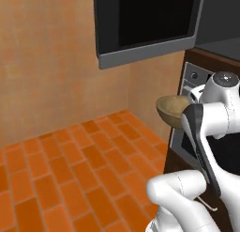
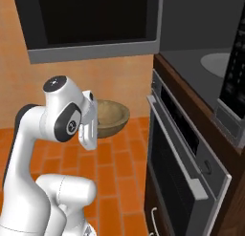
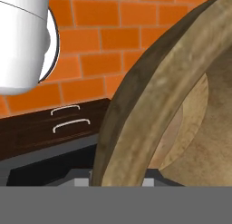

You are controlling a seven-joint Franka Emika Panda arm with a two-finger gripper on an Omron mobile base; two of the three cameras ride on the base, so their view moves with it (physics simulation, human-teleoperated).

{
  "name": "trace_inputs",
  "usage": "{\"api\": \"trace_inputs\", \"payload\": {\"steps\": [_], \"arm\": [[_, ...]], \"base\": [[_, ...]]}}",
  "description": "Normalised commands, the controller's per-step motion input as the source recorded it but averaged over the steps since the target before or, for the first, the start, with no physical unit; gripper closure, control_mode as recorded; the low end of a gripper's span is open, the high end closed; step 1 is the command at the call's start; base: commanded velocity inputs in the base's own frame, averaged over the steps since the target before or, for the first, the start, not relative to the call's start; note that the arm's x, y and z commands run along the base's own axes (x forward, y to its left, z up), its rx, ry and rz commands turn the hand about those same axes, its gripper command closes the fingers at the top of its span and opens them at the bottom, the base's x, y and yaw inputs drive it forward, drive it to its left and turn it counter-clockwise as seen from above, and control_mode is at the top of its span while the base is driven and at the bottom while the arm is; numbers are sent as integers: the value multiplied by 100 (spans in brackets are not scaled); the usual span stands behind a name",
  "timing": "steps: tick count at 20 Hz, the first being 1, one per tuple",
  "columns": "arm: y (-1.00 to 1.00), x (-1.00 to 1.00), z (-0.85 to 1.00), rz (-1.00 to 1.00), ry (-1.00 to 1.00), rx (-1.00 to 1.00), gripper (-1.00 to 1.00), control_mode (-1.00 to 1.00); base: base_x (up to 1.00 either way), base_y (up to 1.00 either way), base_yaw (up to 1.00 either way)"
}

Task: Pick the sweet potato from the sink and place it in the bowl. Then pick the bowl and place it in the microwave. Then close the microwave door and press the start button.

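The tan-brown wooden bowl (image 1: 171,110) (image 2: 112,116) hangs in the air at about the height of the oven's top, tilted a little. My gripper (image 2: 94,119) (image 3: 118,175) is shut on its near rim. In the hand view the bowl's (image 3: 154,96) thick rim and pale inside curve across the right side. The sweet potato is hidden from view. Above and ahead, the microwave (image 1: 150,19) (image 2: 91,20) shows its dark open door with grey trim below. A dark panel with a grey edge, seemingly the microwave's controls (image 2: 233,82), stands at the far right. The sink is out of view.
A steel oven (image 2: 184,149) (image 1: 188,83) with a bar handle stands right of the bowl in a dark wood cabinet. Dark drawers with white handles (image 3: 69,124) lie below the hand. Orange tiled floor (image 1: 70,165) and an orange wall (image 1: 51,62) fill the left.
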Motion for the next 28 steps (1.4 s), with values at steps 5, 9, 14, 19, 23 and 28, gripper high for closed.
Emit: {"api": "trace_inputs", "payload": {"steps": [5,9,14,19,23,28], "arm": [[0,0,0,0,0,0,100,100],[0,0,0,0,0,0,100,100],[0,0,0,0,0,0,100,100],[0,0,0,0,0,0,100,100],[0,0,0,0,0,0,100,100],[0,0,0,0,0,0,100,100]], "base": [[-5,48,-19],[0,42,-18],[6,3,-27],[14,-3,-31],[44,0,-31],[78,2,-26]]}}
